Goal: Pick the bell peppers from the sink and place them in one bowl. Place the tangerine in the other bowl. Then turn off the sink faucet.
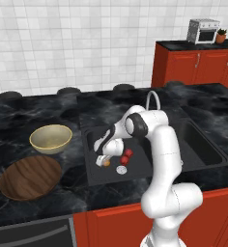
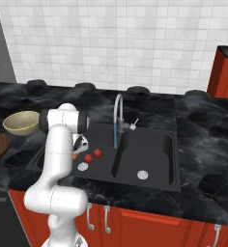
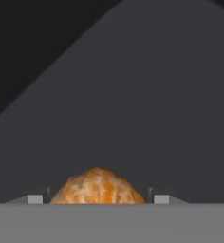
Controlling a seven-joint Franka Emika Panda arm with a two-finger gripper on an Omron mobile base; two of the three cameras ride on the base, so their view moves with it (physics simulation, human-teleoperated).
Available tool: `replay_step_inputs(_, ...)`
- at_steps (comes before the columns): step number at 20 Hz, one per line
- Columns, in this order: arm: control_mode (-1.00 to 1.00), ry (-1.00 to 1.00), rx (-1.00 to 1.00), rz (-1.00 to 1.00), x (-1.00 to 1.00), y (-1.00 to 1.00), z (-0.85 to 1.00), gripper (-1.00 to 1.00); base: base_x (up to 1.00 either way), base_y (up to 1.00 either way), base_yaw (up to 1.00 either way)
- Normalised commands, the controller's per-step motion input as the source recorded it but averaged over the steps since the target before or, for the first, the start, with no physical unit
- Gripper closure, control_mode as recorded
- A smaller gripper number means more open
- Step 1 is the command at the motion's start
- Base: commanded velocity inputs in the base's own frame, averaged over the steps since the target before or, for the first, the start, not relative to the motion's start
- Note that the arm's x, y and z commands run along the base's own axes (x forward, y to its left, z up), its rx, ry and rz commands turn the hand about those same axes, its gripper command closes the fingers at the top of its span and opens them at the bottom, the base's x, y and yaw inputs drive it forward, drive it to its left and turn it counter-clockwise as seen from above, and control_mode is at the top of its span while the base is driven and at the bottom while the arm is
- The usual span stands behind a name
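The gripper [image 3: 98,197] is low in the sink [image 1: 94,171], jaws narrowed around the tangerine [image 3: 98,186], one tip on each side; whether they press it I cannot tell. Two peppers [image 1: 126,156] lie just right, near the drain [image 1: 121,169]. Bare basin floor stretches ahead. The bowl and the wooden plate [image 1: 50,138] sit left on the counter.
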Motion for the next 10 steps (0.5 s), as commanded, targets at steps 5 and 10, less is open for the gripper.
replay_step_inputs(5, -1.0, 0.0, 0.0, 0.0, 0.0, 0.13, -0.33, 1.0, 0.0, 0.0, 0.0)
replay_step_inputs(10, -1.0, 0.0, 0.0, 0.0, -0.07, 0.04, -0.21, 1.0, 0.0, 0.0, 0.0)
